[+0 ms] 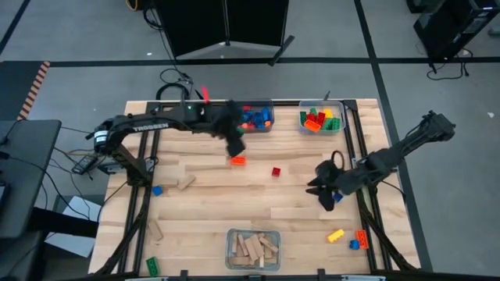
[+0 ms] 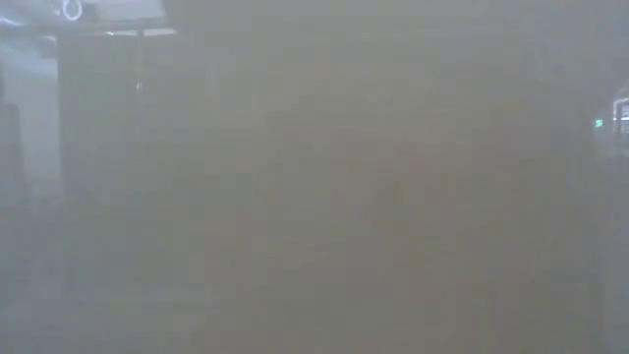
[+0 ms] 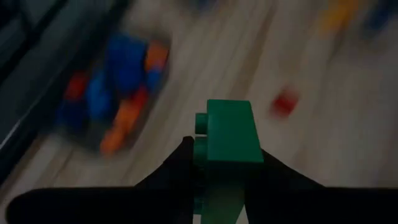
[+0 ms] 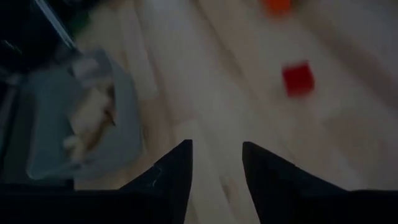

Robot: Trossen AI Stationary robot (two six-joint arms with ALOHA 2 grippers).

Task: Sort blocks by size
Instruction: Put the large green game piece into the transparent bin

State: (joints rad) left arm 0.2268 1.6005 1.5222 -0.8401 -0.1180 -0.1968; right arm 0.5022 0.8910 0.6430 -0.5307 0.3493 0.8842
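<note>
My left gripper point(image 3: 225, 155) is shut on a green studded brick point(image 3: 229, 132) and hangs above the table point(image 1: 211, 211), just near of the far middle bin point(image 1: 255, 117), which holds blue, red and orange bricks. An orange brick point(image 1: 238, 161) and a red brick point(image 1: 276, 172) lie loose on the table near it. My right gripper point(image 4: 216, 149) stands open with nothing between its fingers, over the table's right part point(image 1: 322, 191). A blue brick point(image 1: 337, 197) lies beside it. The low view shows only haze. My left gripper pinches the green brick between its two fingers at the brick's nearer end point(image 3: 217, 171). The rest of the brick sticks out beyond the fingertips, its studs turned sideways. The fingers slant downward. The brick is lifted clear of the table.
A bin of green, red and orange bricks point(image 1: 320, 119) stands at the far right, and a bin of tan wooden blocks point(image 1: 252, 248) at the near edge. Loose pieces lie on the table: blue point(image 1: 157, 190), wooden point(image 1: 186, 183), point(image 1: 156, 230), green point(image 1: 152, 265), yellow point(image 1: 336, 234), orange point(image 1: 361, 236).
</note>
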